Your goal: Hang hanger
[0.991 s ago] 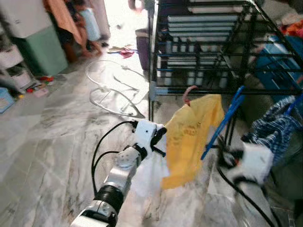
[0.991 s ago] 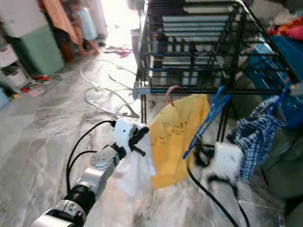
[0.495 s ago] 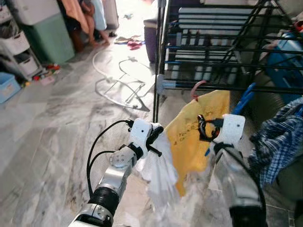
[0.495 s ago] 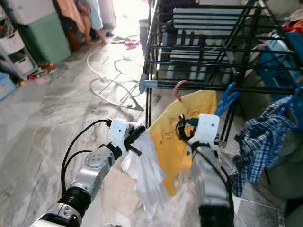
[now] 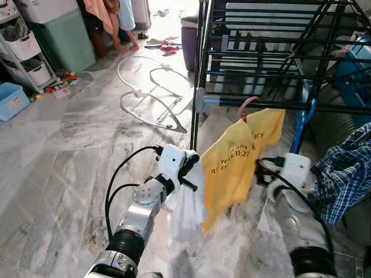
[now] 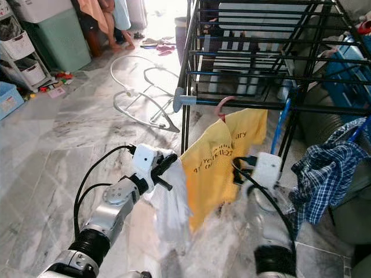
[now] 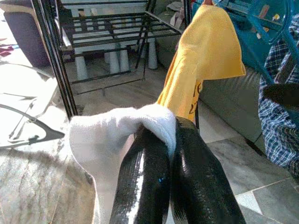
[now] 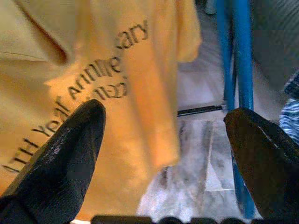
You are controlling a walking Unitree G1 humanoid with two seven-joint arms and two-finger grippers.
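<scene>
At frame center, a yellow shirt [image 5: 235,168] hangs by a pink hanger [image 5: 247,106] on the black rack [image 5: 272,52]; its print reads partly "Year Anniversary". Left claw [image 7: 161,158] pinches white cloth [image 7: 100,135]. Right claw [image 8: 163,140] gapes wide, empty, beside the shirt.

White wire frame [image 5: 152,104] lying on marble floor [image 5: 52,168] far left; green cabinet [image 5: 64,43] & blue bin [image 5: 11,101] sitting further left.
</scene>
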